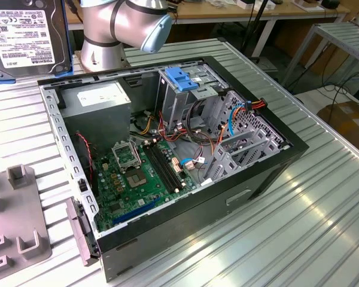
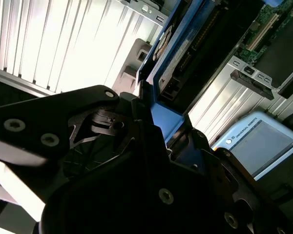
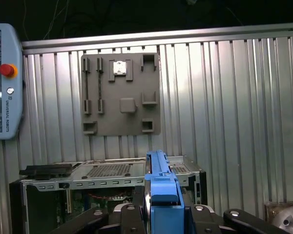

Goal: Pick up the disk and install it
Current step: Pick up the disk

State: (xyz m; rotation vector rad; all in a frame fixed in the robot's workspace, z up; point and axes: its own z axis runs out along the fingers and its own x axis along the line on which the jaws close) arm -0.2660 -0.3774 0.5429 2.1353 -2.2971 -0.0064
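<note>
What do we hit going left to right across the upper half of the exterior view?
disk → power supply → blue latch atop the drive cage → cardboard box

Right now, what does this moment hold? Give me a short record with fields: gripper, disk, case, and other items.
gripper: the gripper is shut on the disk, seen in the first wrist view
disk: the disk is held in the air outside the case, not installed
case: the case lies open on the ribbed table, motherboard exposed
drive cage: the drive cage is tall metal with a blue latch on top, inside the case
other: grey fixture plate on the table beside the case; teach pendant
</note>
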